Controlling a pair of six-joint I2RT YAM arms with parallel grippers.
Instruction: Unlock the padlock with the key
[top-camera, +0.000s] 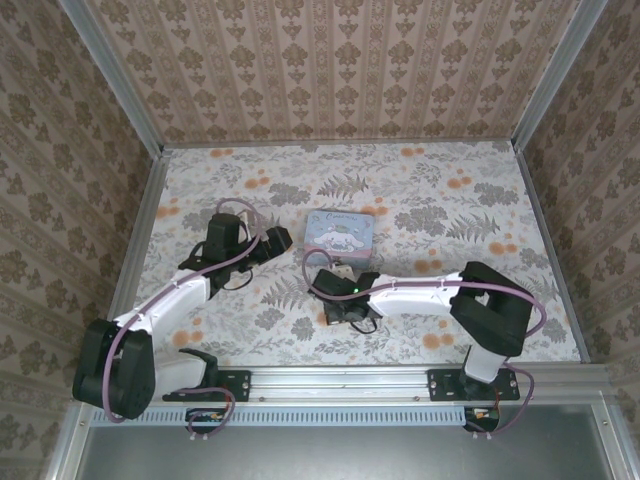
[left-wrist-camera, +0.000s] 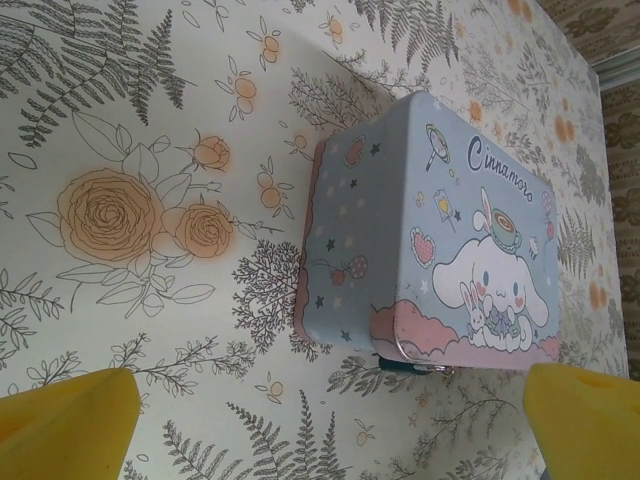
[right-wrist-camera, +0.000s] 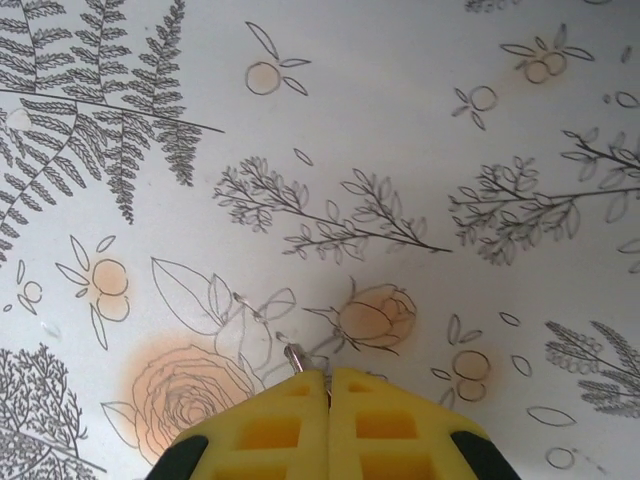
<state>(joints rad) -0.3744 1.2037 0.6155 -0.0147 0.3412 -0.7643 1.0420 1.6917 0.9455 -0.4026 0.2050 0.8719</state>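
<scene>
While I look down from above, the left tool (top-camera: 278, 240) sits just left of the pale-blue cartoon tin (top-camera: 340, 232) on the flowered desk (top-camera: 450, 215). The right tool (top-camera: 338, 316) points down at the desk just on the near side of that tin. From up here both are too small and dark for me to read their jaws.

Through the left wrist's camera, the tin (left-wrist-camera: 430, 230) lies flat ahead. The left tool (left-wrist-camera: 325, 425) stands wide open, its yellow fingertips (left-wrist-camera: 65, 425) at the two bottom corners, apart from the tin. A tiny dark teal piece, the padlock (left-wrist-camera: 408, 367), peeks out at the tin's lower edge, touching it.

Through the right wrist's camera, the right tool (right-wrist-camera: 328, 380) has its yellow fingers pressed together. The key (right-wrist-camera: 293, 356) shows as a thin metal tip poking out right at the fingertips, beside a printed orange rose. It is pinched between them.
</scene>
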